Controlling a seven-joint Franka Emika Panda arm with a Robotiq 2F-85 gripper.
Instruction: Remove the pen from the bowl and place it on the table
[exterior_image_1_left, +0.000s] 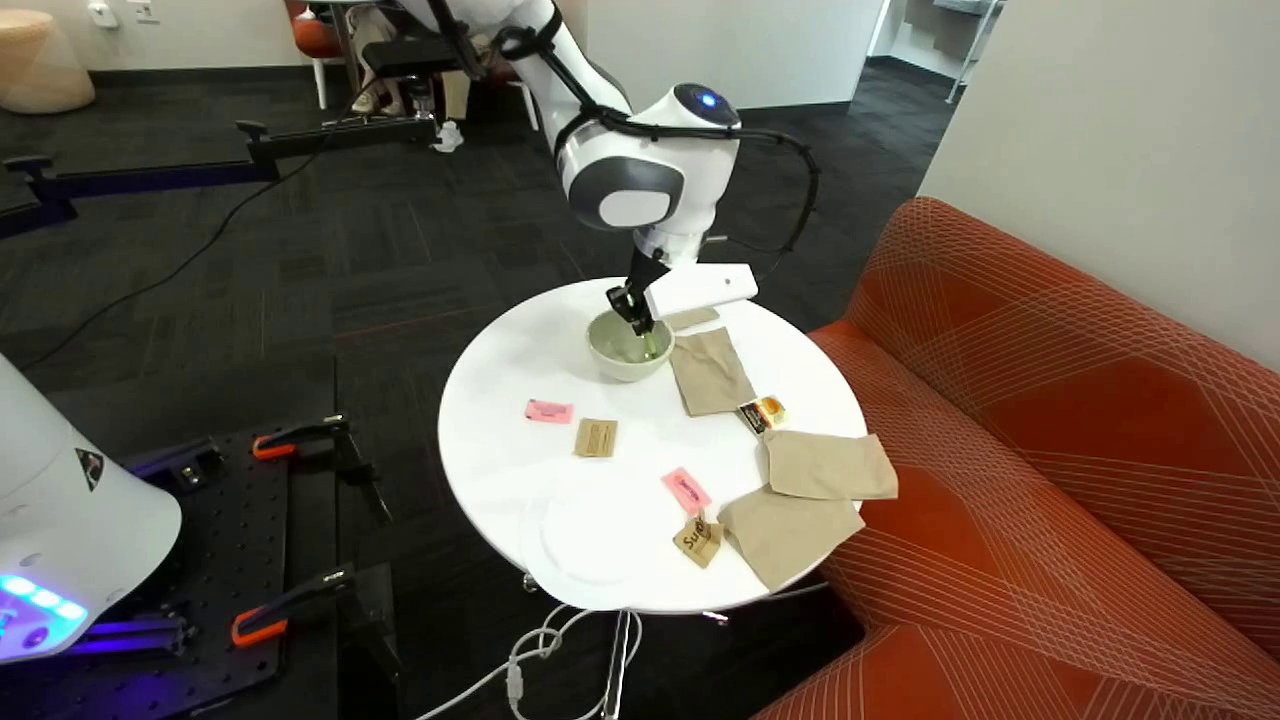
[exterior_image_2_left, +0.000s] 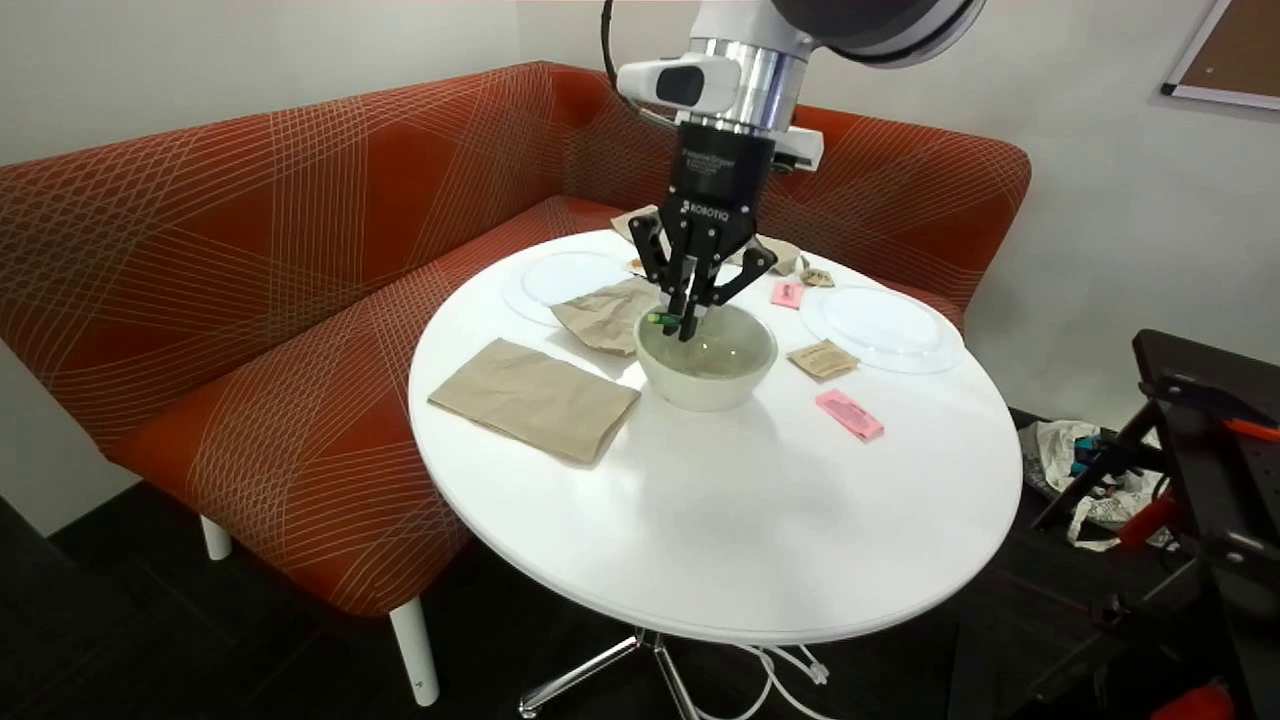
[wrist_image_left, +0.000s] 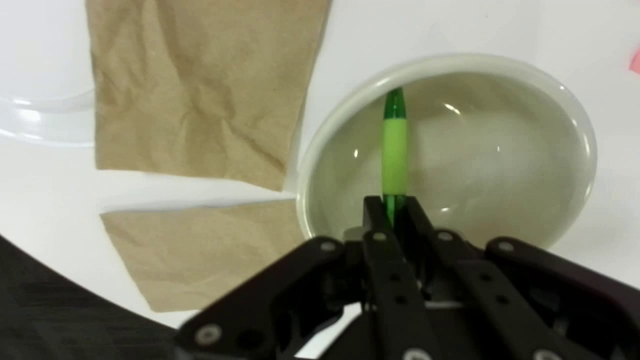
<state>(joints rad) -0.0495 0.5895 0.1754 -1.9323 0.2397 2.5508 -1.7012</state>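
Hanging over the bowl (exterior_image_2_left: 708, 380), the arm (exterior_image_1_left: 640, 155) points its pincer (exterior_image_2_left: 680, 328) downward, 2 fingers (wrist_image_left: 374, 215) pinching the pen (wrist_image_left: 395, 155).

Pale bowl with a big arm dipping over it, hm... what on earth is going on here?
A robot arm is busy with a pen. Its claw is shut on a green pen, whose visible part is inside the bowl. The bowl stands on a white table, with brown napkins beside it. Probably the pen is to be lifted out and laid on the table; that hasn't been done yet.
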